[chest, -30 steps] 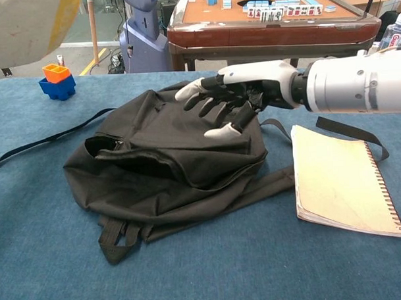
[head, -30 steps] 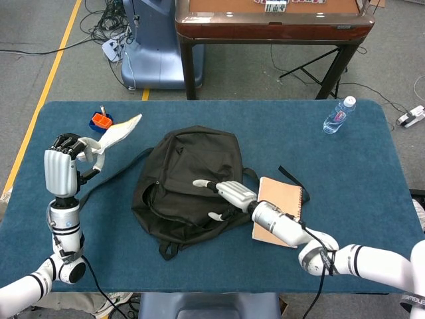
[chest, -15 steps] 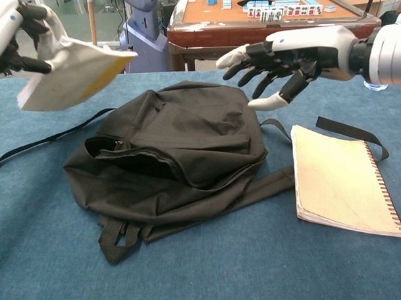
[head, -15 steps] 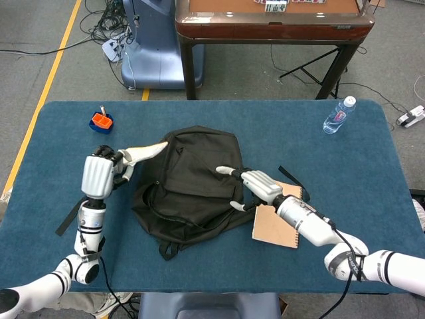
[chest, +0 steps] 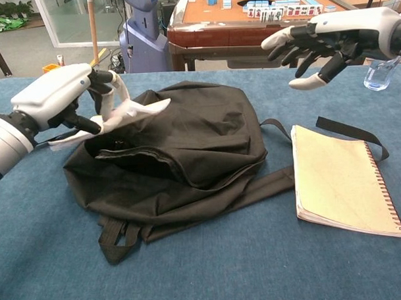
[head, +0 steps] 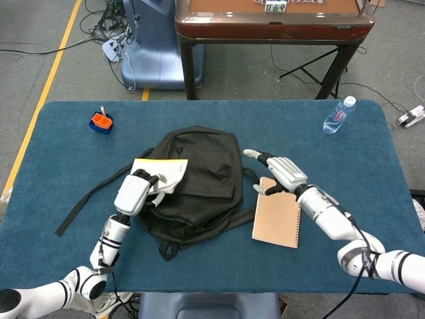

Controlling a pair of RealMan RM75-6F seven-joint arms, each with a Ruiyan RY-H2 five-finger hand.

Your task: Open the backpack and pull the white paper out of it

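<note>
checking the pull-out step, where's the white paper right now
The white paper is held in the left hand, lying over the backpack's left side near its open mouth.

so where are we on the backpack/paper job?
Done: the backpack lies with its zip gaping open, and the white paper is outside it. In hand: the left hand grips the paper over the bag's top panel. The right hand hovers open above the notebook, holding nothing. Left: only setting the paper down, if that is wanted.
</note>
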